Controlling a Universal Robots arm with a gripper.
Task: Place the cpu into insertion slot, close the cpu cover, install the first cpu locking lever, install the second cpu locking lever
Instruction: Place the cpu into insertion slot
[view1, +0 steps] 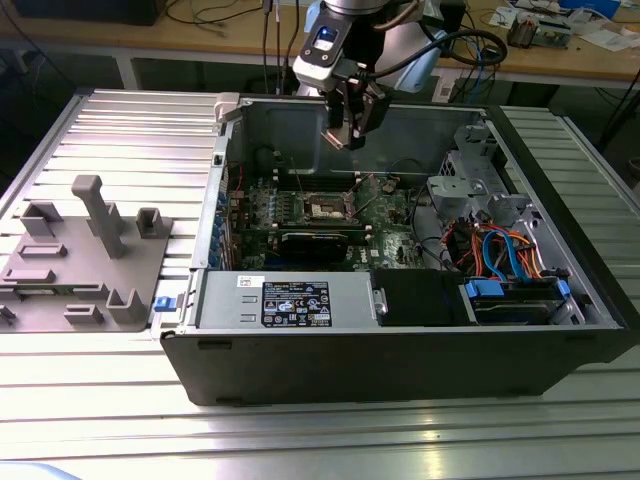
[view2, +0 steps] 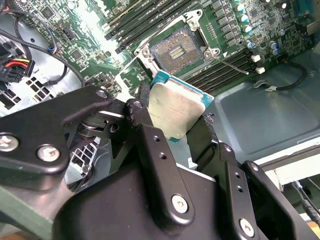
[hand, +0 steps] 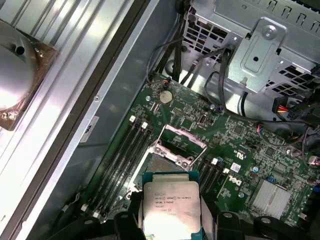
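Note:
My gripper (view1: 349, 135) hangs above the open computer case, shut on the cpu (view2: 175, 106), a flat square chip with a dull silver top, held by two opposite edges. In the first wrist view the cpu (hand: 171, 206) sits between the black fingers (hand: 125, 223), well above the motherboard. The insertion slot (hand: 161, 164) lies below it with its dark centre (view2: 177, 50) bare. The silvery cpu cover (hand: 181, 138) stands tilted up at the slot's far edge. A thin locking lever (view2: 229, 63) lies swung out beside the slot. In the exterior view the slot (view1: 326, 208) is below the gripper.
Long memory slots (hand: 121, 152) flank the socket. A black card (view1: 316, 241), a silver power supply (view1: 285, 300), a metal drive cage (view1: 478, 185) and blue and orange cables (view1: 508, 250) crowd the case. A grey fixture tray (view1: 90, 250) stands at the exterior view's left.

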